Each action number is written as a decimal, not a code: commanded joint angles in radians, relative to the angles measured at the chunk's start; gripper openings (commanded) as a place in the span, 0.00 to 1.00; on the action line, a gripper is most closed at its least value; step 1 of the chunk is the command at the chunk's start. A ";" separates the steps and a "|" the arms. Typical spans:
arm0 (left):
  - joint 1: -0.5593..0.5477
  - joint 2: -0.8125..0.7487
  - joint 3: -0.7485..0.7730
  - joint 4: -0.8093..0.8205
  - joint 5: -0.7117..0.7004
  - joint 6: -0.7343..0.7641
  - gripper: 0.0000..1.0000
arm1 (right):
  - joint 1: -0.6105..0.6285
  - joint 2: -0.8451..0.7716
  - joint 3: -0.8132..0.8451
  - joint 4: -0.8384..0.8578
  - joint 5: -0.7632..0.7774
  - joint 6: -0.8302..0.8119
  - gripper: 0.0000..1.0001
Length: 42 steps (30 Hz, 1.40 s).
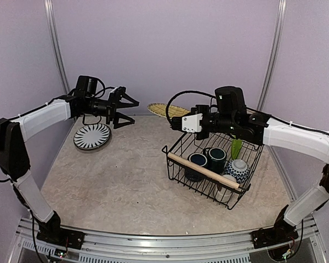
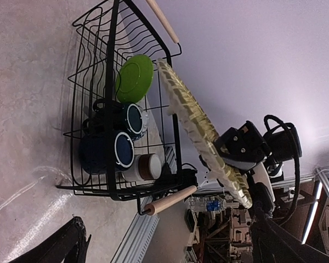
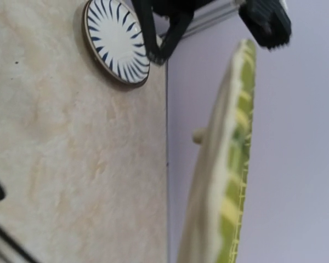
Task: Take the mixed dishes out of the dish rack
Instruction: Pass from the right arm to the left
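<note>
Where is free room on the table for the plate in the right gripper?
Bare table lies between the striped plate and the dish rack, and in front of both, toward the near edge. Crowded: inside the rack, and the back left where the open left gripper hangs.

The dish rack [image 2: 111,66] is formed of thin black wire, and its two handles [image 1: 203,171] are rods of pale, bare-looking wood. A glossy glaze is seen on the dark blue mugs [image 1: 215,156], the lime green plate [image 2: 134,78] and the blue-white bowl [image 1: 237,170]. The tan lattice plate [image 2: 200,123] is marked by a ribbed, woven-looking relief. At far left, the striped plate [image 1: 92,136] is smoothly glazed. The table [image 1: 126,181] is covered in a matt, mottled beige, stone-like surface.
</note>
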 commanded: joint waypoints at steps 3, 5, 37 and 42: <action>-0.025 0.023 -0.002 0.119 0.116 -0.088 0.99 | 0.021 0.083 0.086 0.088 -0.066 -0.099 0.00; -0.029 0.027 -0.018 0.159 0.133 -0.121 0.99 | 0.026 0.105 0.105 0.089 -0.067 -0.113 0.00; -0.050 0.029 0.032 -0.020 0.005 0.026 0.00 | 0.066 0.210 0.078 0.181 0.015 -0.070 1.00; 0.026 -0.005 0.021 -0.050 -0.094 0.037 0.00 | 0.066 0.162 0.008 0.197 0.063 0.002 1.00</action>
